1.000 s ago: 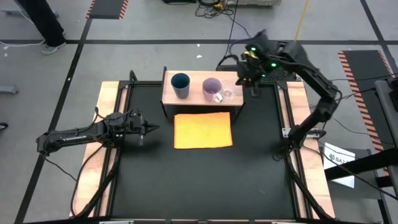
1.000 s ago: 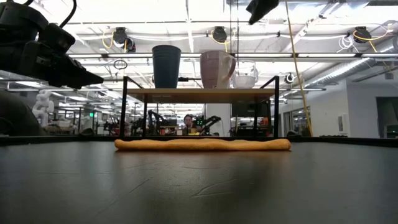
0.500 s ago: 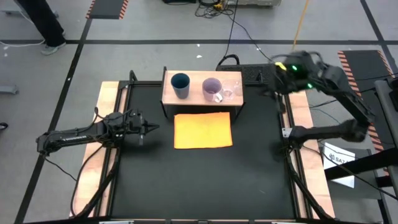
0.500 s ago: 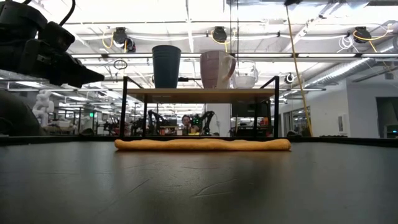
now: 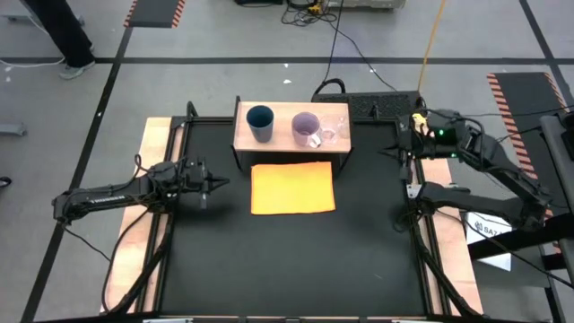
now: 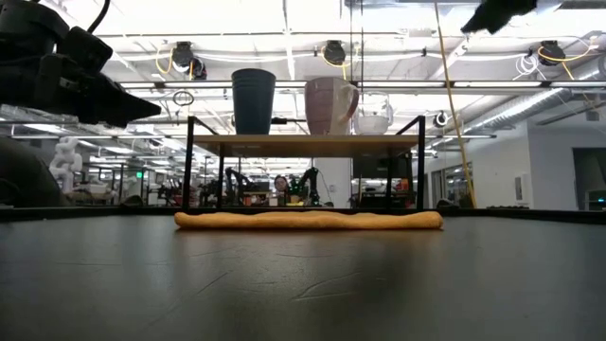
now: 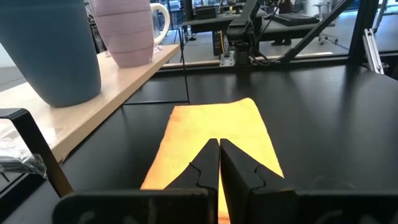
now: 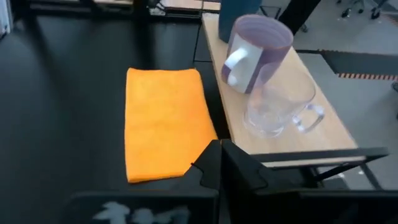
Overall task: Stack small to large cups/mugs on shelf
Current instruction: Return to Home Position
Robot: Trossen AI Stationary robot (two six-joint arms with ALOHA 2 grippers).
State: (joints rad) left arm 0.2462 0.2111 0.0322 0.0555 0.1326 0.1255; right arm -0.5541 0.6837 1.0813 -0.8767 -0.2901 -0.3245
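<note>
Wooden shelf (image 5: 282, 145) stands at the back of the black table (image 5: 269, 260). All three cups are on it in a row. The tumbler (image 5: 260, 121) is toward its left end and the mug (image 5: 306, 127) is near the middle. The clear cup (image 5: 330, 135) is just beside the mug, toward the right end; whether those two touch cannot be told. An orange sheet (image 5: 292, 187) lies flat on the table just in front of the shelf.

The high view gives the order but not the heights. The low view shows the tumbler and mug about equally tall and the clear cup lower, with the sheet as a thin band under the shelf board. The right wrist view shows the clear cup's handle and the mug's pale handle. The left wrist view takes in only the tumbler and mug.

The left gripper (image 5: 220, 184) hangs to the front left of the shelf, beside the sheet, its fingers pressed together on nothing. The right gripper (image 5: 404, 148) is off the shelf's right end, well apart from the cups. The low view shows it above the shelf's top. Its fingers are closed together and empty.
</note>
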